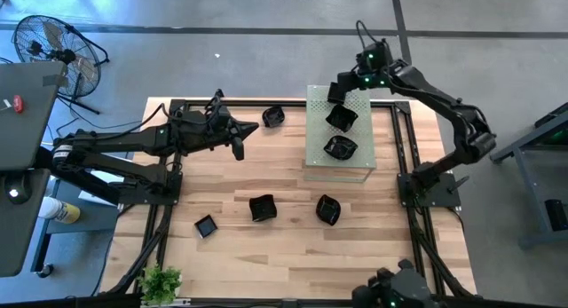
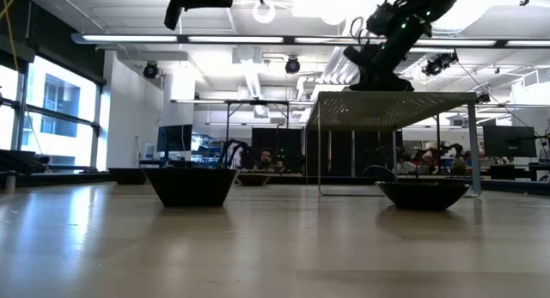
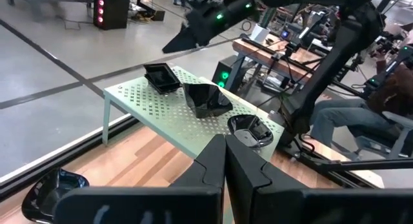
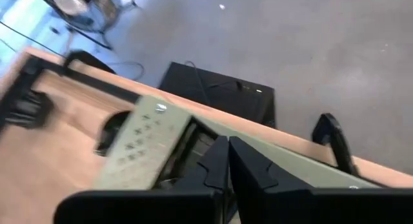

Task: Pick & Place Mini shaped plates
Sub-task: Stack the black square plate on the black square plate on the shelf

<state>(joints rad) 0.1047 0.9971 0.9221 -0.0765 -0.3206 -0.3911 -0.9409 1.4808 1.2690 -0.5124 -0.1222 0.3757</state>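
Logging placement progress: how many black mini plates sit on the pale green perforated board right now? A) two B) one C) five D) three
D: the left wrist view shows three on the board: a square plate, an angular plate and a round plate; the high view agrees, and the others are on the wooden table.

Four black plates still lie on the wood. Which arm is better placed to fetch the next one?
Probably the left. Its hand, fingers together and empty, hangs over the wood near the plate beside the perforated board. The right hand is busy above the board's far end.
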